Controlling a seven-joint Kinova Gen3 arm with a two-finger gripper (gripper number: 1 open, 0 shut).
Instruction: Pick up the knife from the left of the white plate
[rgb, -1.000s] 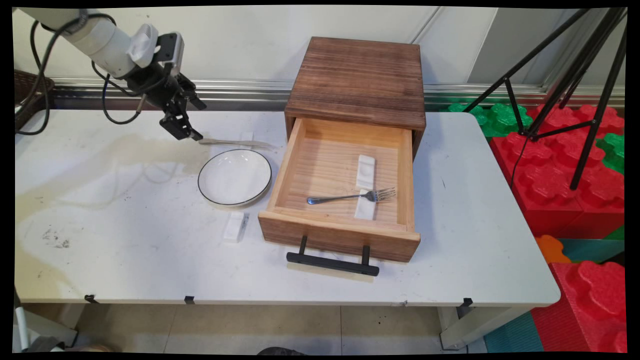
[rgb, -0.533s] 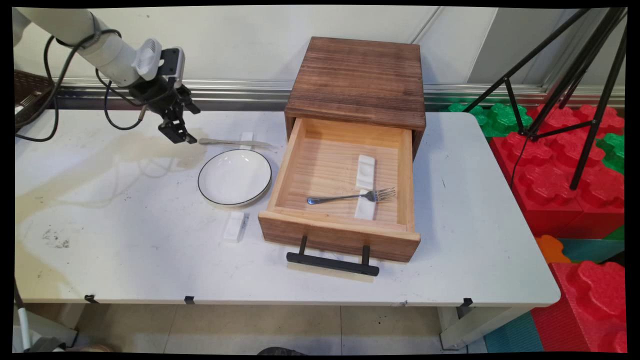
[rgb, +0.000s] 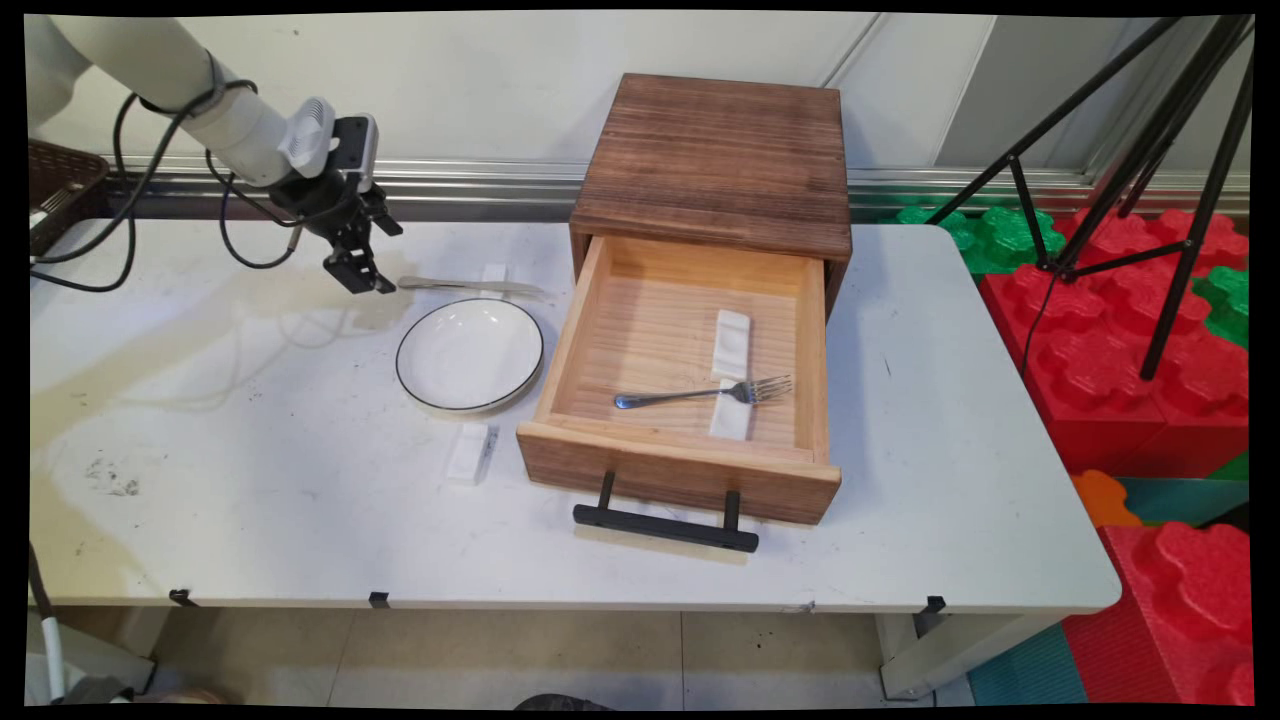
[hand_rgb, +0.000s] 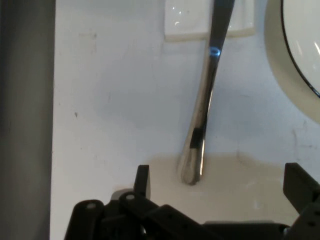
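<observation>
Polished metal knife (hand_rgb: 204, 115) handle betw the matt black plastic fingers (hand_rgb: 142, 181), glossy white ceramic rest (hand_rgb: 186, 20) beyond them; shiny glazed plate (hand_rgb: 300, 55) past the far finger; matt, stained white tabletop (hand_rgb: 115, 100) under both

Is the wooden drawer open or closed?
Open. The drawer is pulled out of the wooden box toward the table's near side, so you can see the fork lying inside it.

Silver knife (rgb: 470, 286) (hand_rgb: 202, 125) lying flat on the bench (rgb: 250, 480), handle end pointing to 9 o'clock just beside the gripper (rgb: 362, 277) (hand_rgb: 215, 187), its middle resting across a small white rest (rgb: 493, 276) (hand_rgb: 190, 22), at 12 o'clock of the black-rimmed white plate (rgb: 469, 354) (hand_rgb: 300, 60)
</observation>
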